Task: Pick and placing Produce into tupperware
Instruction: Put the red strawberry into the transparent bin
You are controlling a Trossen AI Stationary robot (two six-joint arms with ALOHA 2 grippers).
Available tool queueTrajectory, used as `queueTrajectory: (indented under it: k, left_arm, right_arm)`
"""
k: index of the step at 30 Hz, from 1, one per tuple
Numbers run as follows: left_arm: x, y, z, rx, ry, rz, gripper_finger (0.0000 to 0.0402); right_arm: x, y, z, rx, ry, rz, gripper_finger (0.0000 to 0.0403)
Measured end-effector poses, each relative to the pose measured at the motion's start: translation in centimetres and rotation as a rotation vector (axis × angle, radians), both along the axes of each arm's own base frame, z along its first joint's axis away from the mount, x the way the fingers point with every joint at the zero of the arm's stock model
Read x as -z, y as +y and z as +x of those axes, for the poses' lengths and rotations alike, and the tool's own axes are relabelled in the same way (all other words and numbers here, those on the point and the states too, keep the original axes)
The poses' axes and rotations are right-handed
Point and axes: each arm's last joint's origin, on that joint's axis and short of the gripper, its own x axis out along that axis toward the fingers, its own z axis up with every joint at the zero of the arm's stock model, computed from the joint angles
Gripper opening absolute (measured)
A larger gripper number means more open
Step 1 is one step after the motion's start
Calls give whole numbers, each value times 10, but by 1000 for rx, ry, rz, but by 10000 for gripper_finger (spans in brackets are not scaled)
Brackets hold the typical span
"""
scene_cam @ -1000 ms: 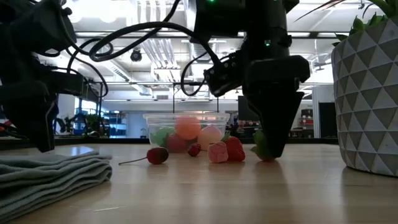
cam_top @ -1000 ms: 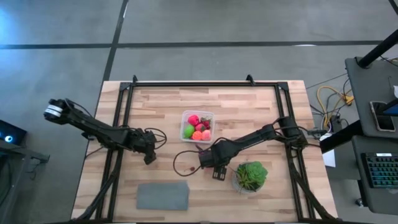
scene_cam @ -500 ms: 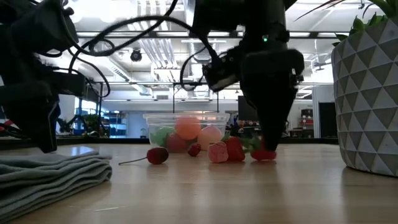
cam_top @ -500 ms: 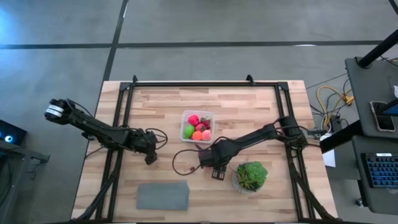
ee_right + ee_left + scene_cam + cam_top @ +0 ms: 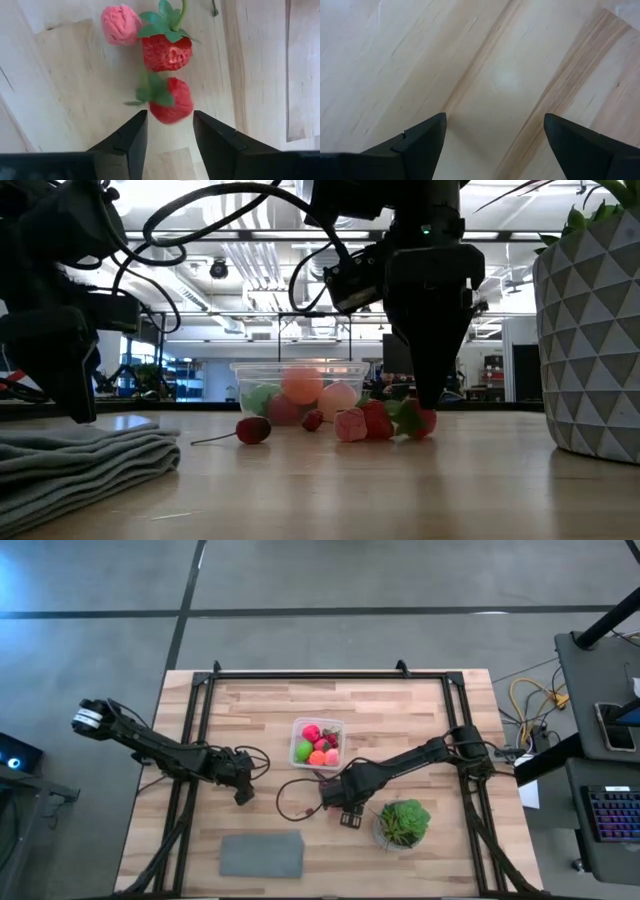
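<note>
Strawberries: your right gripper [image 5: 170,127] sits low over a strawberry [image 5: 171,101] on the desk just beside the tupperware [image 5: 318,743], fingers spread, berry at the tips, not pinched. A second strawberry [image 5: 167,52] lies beyond it. Left gripper [image 5: 492,132] waits mid-desk, fingers spread.

Wooden table [image 5: 400,720] under tupperware [image 5: 318,743], mat [image 5: 261,854]

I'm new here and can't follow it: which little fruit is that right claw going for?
Find the clear plastic tub mid-table. On the wood just before it lie loose pieces; the right gripper stands over them. Its target looks like the small red strawberry at its fingertips, not the other strawberry or pink piece.
</note>
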Motion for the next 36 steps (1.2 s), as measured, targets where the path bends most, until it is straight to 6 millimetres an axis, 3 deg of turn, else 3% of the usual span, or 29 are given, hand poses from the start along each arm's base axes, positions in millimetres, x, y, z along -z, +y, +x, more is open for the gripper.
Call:
queueTrajectory:
  k: [11,24,28,36]
  left_arm:
    - [-1,-1,3,0,-28,-12,320]
    - [-2,-1,4,0,-45,-18,320]
    - [-2,-1,4,0,-45,-18,320]
    - [-2,-1,4,0,-45,-19,320]
  right_arm:
    - [-2,-1,0,-31,-15,-25,153]
    - [4,0,2,-114,-10,-4,244]
    - [7,0,2,-132,-13,-5,238]
    - [9,-1,2,-131,-22,-14,188]
